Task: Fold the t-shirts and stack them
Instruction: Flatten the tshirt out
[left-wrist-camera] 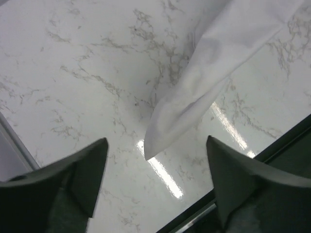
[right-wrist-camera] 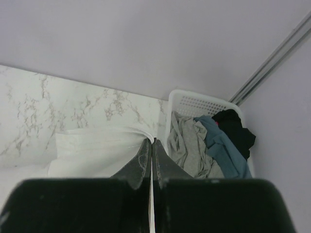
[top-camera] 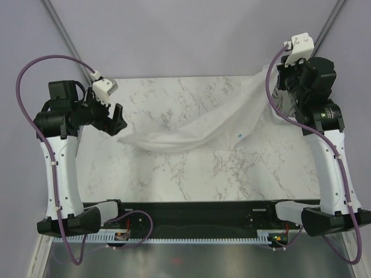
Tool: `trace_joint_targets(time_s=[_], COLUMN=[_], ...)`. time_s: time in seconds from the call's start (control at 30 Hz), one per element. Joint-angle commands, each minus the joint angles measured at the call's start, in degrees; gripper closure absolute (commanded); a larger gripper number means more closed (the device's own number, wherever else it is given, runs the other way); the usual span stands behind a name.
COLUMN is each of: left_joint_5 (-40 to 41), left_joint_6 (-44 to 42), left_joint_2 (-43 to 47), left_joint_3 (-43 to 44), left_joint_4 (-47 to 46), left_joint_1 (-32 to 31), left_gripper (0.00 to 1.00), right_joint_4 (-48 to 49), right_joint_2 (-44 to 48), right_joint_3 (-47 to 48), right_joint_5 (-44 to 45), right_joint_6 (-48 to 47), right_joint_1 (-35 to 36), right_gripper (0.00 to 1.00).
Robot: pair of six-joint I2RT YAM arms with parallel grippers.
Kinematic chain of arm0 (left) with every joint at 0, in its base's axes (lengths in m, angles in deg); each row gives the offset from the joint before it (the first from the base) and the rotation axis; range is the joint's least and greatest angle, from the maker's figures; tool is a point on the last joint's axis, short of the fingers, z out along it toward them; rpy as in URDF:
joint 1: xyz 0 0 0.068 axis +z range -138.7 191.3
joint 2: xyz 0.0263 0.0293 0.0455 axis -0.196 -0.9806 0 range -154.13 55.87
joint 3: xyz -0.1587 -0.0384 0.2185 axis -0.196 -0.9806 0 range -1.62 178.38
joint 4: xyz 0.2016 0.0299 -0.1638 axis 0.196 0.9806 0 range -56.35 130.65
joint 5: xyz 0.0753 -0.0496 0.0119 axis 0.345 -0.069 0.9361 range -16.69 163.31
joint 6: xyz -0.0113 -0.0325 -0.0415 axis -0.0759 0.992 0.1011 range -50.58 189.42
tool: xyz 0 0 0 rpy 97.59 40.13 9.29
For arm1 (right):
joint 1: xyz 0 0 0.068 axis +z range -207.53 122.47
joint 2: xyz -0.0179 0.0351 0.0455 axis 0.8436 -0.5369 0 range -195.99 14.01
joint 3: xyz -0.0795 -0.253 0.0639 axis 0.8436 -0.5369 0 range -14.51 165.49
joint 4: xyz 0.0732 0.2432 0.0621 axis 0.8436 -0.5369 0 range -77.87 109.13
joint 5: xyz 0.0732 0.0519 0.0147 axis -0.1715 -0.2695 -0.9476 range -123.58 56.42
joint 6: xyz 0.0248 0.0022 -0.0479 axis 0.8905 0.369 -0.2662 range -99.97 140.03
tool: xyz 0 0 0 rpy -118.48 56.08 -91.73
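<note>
Since the right gripper [right-wrist-camera: 151, 143] is clamped on the white t-shirt [top-camera: 191, 136] just beside the lattice basket [right-wrist-camera: 199, 103], cloth trails away from the basket; left gripper [top-camera: 120, 120], jaws apart, hovers at its far corner, well above the table [top-camera: 174, 179], likely to pinch it.

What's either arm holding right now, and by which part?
Right gripper is shut on the white t-shirt, pinching a fabric edge; which edge cannot be told. Left gripper open, empty.

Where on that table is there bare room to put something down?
Bare marble lies between the white t-shirt and the black rail, and beyond the left hand. Crowded far right, where the right hand grips it.
</note>
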Motion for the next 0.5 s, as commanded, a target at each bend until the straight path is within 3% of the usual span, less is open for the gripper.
trace_joint_targets(time_s=[0.0, 0.2, 0.33, 0.47], left_joint_5=[-1.22, 0.0, -4.27, -10.35], left_joint_6=[-4.85, -1.62, 4.27, 7.28], left_joint_2=[1.96, -3.63, -22.75, -37.29], left_joint_3=[-5.38, -12.95, -7.01, 2.4], left_joint_4=[5.6, -3.61, -5.31, -4.25], left_joint_1=[0.12, 0.03, -0.06, -4.17], left_gripper=[0.01, 0.04, 0.28, 0.35], right_joint_4=[-2.78, -3.92, -4.1, -4.27], right_joint_2=[1.29, 2.79, 1.13, -0.63], right_joint_3=[-4.35, -12.17, -15.17, -16.75], right_joint_5=[-2.89, -6.84, -8.86, -9.4], right_joint_6=[2.71, 4.03, 4.91, 3.95], right_joint_1=[-0.02, -0.02, -0.02, -0.02], right_gripper=[1.0, 1.0, 1.0, 1.0])
